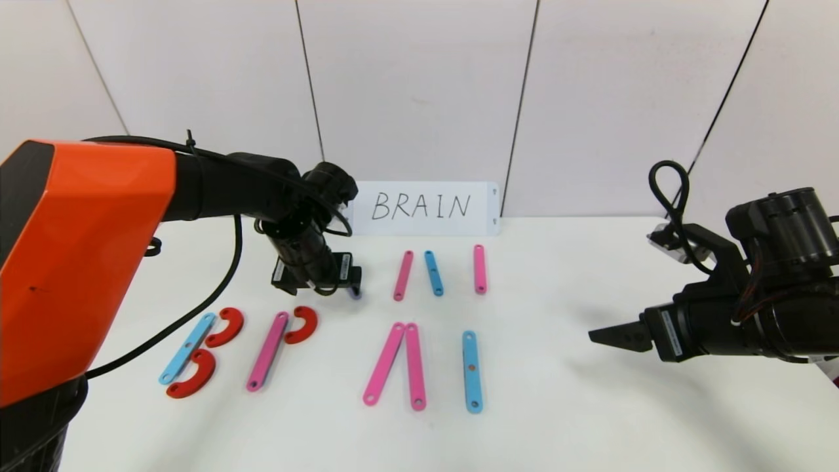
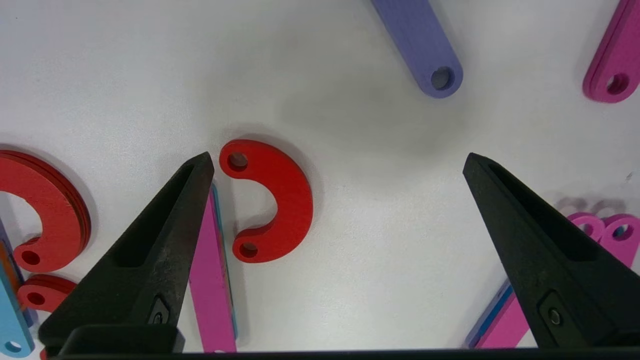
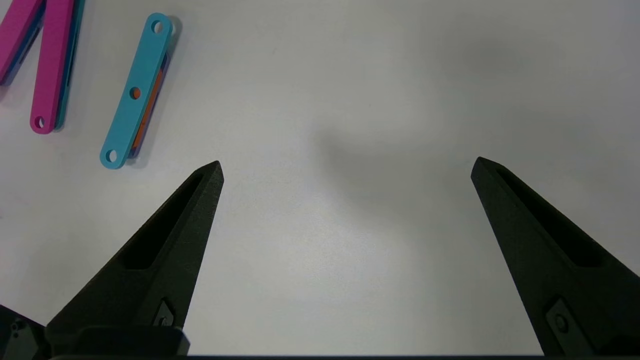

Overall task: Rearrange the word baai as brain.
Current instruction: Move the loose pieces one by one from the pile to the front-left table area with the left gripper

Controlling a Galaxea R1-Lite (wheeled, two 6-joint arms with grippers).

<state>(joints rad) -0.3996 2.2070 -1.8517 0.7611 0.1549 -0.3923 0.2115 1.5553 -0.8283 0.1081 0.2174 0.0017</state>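
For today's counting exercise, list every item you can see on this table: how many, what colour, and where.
Red curves: three; two beside the blue strip, one beside the pink strip, front left.
Blue strips: three; front left, front centre, back row.
Pink strips: five; one front left, two meeting in a point front centre, two in the back row.
Purple strip: one, under the left gripper.
White card: one, reads BRAIN, against the wall.
Left gripper: open, over the table near the third curve.
Right gripper: open, over bare table, right.

White card (image 1: 425, 208) (handwritten BRAIN) propped against panelled wall (image 1: 419, 92) at far edge of white table (image 1: 564, 393)
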